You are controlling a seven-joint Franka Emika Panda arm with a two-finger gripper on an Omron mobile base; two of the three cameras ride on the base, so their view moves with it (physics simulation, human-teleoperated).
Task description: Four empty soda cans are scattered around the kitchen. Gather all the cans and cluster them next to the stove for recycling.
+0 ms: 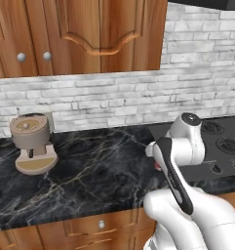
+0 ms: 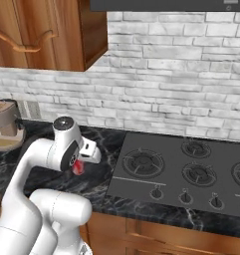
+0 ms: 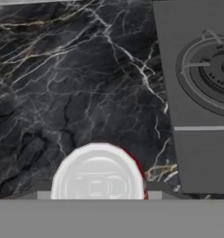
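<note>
- A white robot arm reaches over a black marble counter (image 3: 62, 93); its gripper (image 2: 81, 162) hangs just left of the stove (image 2: 191, 169)
- The jaws are closed on one red soda can (image 2: 79, 168); the hand view shows the can's silver top between the fingers, near the cooktop's edge
- No other cans appear beside the stove; judging by that, this can awaits setting down, others remain to gather
- A beige coffee machine (image 1: 31, 144) stands well apart at the left

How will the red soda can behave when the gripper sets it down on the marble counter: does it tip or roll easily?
The soda can looks upright in the gripper, silvery top facing the hand camera, so it should land on its flat base. Being small and empty, it is probably light and tips at a nudge. On its side it would likely roll across the smooth counter.
</note>
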